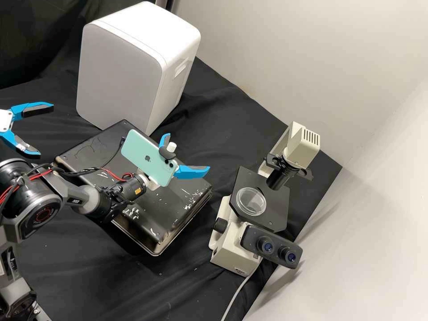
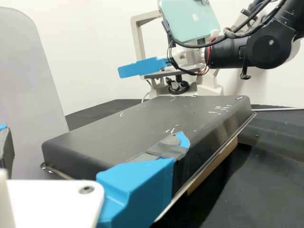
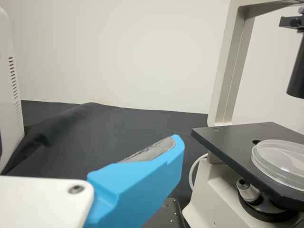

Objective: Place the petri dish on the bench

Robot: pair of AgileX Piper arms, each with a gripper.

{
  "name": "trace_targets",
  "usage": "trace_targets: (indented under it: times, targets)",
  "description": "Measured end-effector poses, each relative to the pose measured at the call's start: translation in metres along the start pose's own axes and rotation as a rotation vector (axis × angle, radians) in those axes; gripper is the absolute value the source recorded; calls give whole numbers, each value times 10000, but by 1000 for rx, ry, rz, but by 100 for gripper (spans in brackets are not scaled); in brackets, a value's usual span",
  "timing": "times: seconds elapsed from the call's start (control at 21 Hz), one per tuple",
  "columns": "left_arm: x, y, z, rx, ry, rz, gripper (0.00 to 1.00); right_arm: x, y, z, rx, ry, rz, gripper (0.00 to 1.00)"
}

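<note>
my right pincer (image 1: 187, 152) hangs above the tray, its two blue plastic fingers (image 3: 142, 187) spread wide with nothing between them. a strip of grey padding lines the inner face of one. my left pincer (image 1: 44, 129) sits at about 10 o'clock from the tray, also gaping wide and holding nothing. the petri dish (image 1: 251, 201), a shallow round of clear plastic, lies flat on the matte black stage (image 1: 247, 178) of the microscope (image 1: 232, 249), at about 4 o'clock from my right pincer and well apart from it. i cannot tell whether anything is in it. the microscope has a cream, boxy body and a black twin eyepiece with bluish lenses. the tray (image 1: 147, 243) is shiny metal with rounded corners and lies upside down, its dark flat bottom (image 1: 89, 149) scuffed with white flecks. at 11 o'clock from the tray stands a smooth white box (image 1: 133, 62) with rounded edges. a wrinkled black cloth (image 1: 223, 111) covers the bench.
</note>
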Motion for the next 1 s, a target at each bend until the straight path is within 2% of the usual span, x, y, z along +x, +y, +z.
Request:
trace_targets:
  times: [0.14,0.48,0.62,0.81,1.0]
  targets:
    - [0,0,0,-6,0,0,100,0,0,0,0,0,0,100]
    - [2,-2,7,-7,-5,-1,100,-2,10,14,-4,-2,1,100]
    - [4,-3,15,-7,-9,-1,100,-65,78,148,-9,-27,32,100]
    - [6,-5,34,-6,-20,-2,100,-149,176,330,3,-66,58,100]
    - [7,-3,36,-6,-22,0,100,-198,275,453,3,-90,86,100]
